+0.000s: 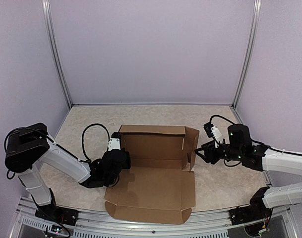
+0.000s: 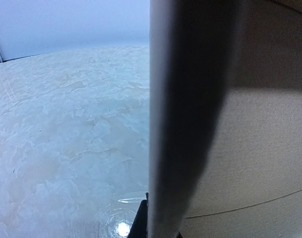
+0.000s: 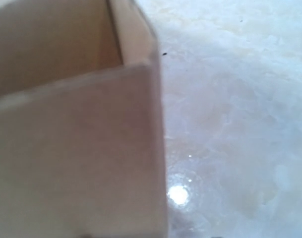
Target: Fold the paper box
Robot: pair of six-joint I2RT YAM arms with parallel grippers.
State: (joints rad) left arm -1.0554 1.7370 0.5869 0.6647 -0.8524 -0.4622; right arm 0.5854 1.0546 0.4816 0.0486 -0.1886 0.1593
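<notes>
Overhead and wrist views of the paper box [image 1: 155,186] on the pale mottled table [image 1: 91,119], between the two arms. The box lies at the middle of the table's near half as a partly raised brown cardboard sheet: its rear wall and two side walls stand up around the far panel, while the broad near panel lies flat and reaches toward the table's near edge, its short flaps spread at the corners. The left gripper [image 1: 122,161] sits at the box's left side, where the left wall meets the flat panel. Its jaws are clenched on that wall. In the left wrist view the cardboard [image 2: 260,148] fills the right half of the frame, its shaded edge runs straight up the middle, and the bare table [image 2: 66,124] fills the left half. Only a sliver of black finger shows at the bottom, against the edge. The right gripper [image 1: 199,152] hangs just beside the outward-leaning right wall, its jaws parted and nothing between them. Whether a fingertip touches the wall cannot be told from above. The right wrist view shows a near corner of the box [image 3: 76,158] close up and blurred at the left, with the table [image 3: 240,99] at the right, and none of the gripper's own fingers are in frame.
</notes>
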